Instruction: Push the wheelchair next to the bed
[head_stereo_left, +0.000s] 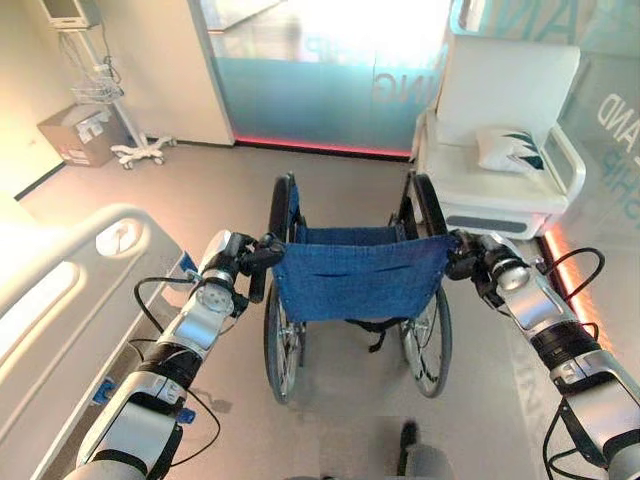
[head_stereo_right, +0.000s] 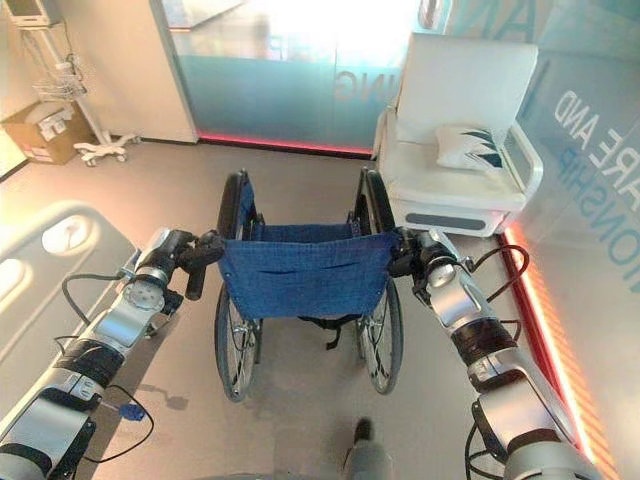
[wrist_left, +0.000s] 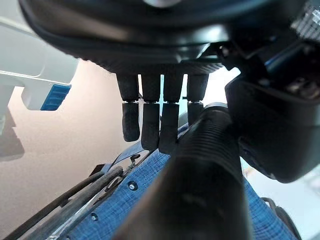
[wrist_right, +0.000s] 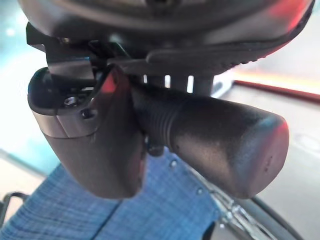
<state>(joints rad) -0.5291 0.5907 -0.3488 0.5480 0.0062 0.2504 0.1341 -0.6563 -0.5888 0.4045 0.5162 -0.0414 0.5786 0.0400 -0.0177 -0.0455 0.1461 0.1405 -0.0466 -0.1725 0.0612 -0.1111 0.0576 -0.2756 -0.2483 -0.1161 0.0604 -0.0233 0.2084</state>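
We saw the wheelchair (head_stereo_left: 360, 290) standing on the floor (head_stereo_left: 200, 180) in the middle of the room, its blue back facing us and its 2 big wheels to either side. The bed (head_stereo_left: 70, 300) lay at our left, its white rail close beside the left arm, and the chair was just to the right of it, not touching. Our left hand (head_stereo_left: 262, 258) was at the left push handle (wrist_left: 200, 175); in the left wrist view the fingers (wrist_left: 150, 120) hung fairly straight beside the ribbed grip, and we could not tell whether they closed on it. Our right hand (head_stereo_right: 408, 255) was curled round the right push handle (wrist_right: 220, 145), thumb over the grip. A white armchair (head_stereo_left: 500, 150) with a cushion (head_stereo_left: 510, 150) stood beyond, at the right. A wheeled stand (head_stereo_left: 110, 100) and a box (head_stereo_left: 80, 135) stood far left.
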